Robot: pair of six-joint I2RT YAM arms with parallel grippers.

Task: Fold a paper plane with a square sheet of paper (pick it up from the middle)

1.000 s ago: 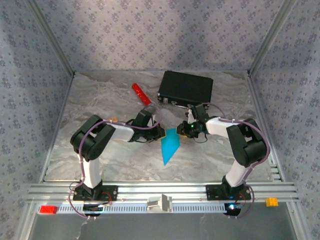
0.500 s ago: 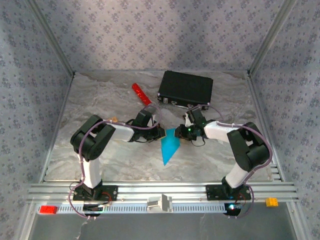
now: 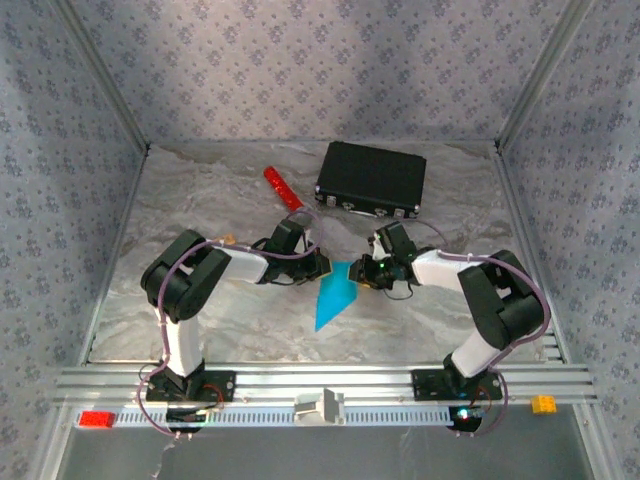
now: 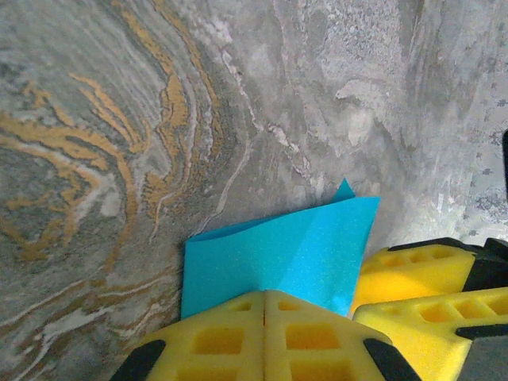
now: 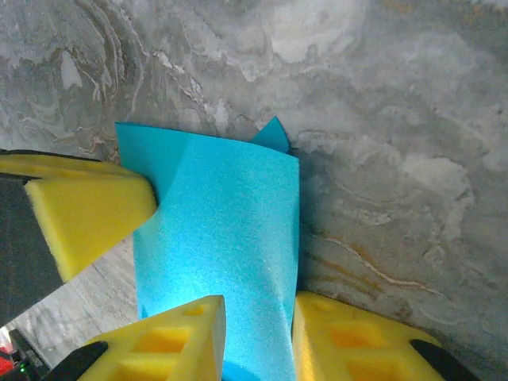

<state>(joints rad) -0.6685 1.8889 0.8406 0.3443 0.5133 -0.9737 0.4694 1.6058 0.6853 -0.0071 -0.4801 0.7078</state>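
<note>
The left gripper (image 4: 264,300) has its yellow pads pressed flat together on the lower edge of the blue paper (image 4: 278,252). The right gripper (image 5: 258,308) is partly open around the same sheet, and the paper fills the narrow gap between its two pads at the bottom of the right wrist view.

In the overhead view the two grippers meet just below the frame's centre, left (image 3: 322,268) and right (image 3: 366,272). The paper (image 3: 333,298) runs from them to a point toward the lower left. It is folded and partly raised. One corner peeks out behind its upper edge in both wrist views.

The marbled grey table (image 3: 200,200) lies under it. A black case (image 3: 371,178) sits above centre, well apart from the paper, with a red stick (image 3: 283,188) just to its left. On the rail along the bottom sit a red brick (image 3: 97,419) at the left and an orange brick (image 3: 543,404) at the right.
</note>
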